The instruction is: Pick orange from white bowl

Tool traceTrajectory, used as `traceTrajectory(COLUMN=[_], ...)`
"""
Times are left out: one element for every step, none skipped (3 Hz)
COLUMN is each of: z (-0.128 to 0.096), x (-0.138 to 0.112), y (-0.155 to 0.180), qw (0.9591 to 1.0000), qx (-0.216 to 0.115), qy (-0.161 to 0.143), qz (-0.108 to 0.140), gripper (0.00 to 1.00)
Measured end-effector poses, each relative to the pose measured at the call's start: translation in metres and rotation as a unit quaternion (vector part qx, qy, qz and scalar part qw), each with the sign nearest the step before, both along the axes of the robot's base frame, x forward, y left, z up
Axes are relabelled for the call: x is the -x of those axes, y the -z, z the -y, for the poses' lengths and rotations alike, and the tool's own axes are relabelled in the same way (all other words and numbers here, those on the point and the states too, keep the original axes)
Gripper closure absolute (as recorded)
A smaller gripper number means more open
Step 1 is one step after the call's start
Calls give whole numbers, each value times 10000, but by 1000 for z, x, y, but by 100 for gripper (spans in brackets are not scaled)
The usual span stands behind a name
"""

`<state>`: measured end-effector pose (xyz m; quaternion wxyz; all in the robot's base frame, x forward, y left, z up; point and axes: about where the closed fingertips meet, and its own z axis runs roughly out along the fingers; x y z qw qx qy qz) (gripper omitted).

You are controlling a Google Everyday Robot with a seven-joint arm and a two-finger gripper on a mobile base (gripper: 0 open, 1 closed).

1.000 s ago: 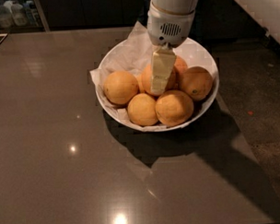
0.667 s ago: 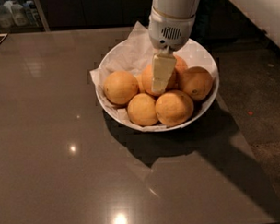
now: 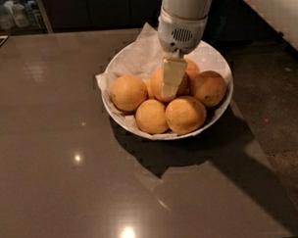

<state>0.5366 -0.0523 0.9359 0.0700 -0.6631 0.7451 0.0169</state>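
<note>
The white bowl (image 3: 220, 59), lined with crumpled white paper (image 3: 139, 48), stands on the dark table and holds several oranges. My gripper (image 3: 171, 81) reaches straight down from above into the middle of the bowl. Its pale tip lies across the front of the middle orange (image 3: 155, 85) and hides most of its skin, so no scar patch shows on it. Around it lie a left orange (image 3: 129, 92) with a small dark dot, two front oranges (image 3: 151, 116) (image 3: 185, 115), a right orange (image 3: 208, 88) and a back one (image 3: 192, 68).
The bowl sits on a glossy brown table (image 3: 67, 168) whose right edge runs diagonally past the bowl, with dark floor (image 3: 281, 101) beyond. Bottles (image 3: 13, 15) stand on a shelf at the far left back.
My gripper has closed while staying nearly in place over the middle orange. The oranges and the bowl have not moved.
</note>
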Motion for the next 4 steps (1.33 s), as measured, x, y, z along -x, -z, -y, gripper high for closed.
traceTrajectory(z=[1, 12, 16, 12], x=[11, 44, 50, 52], y=[-17, -51, -58, -62], qw=[9986, 9915, 9896, 9881], qx=[-250, -700, -796, -760], qy=[-184, -439, -477, -600], qz=[437, 1008, 1100, 1195], gripper=[100, 100, 100, 100])
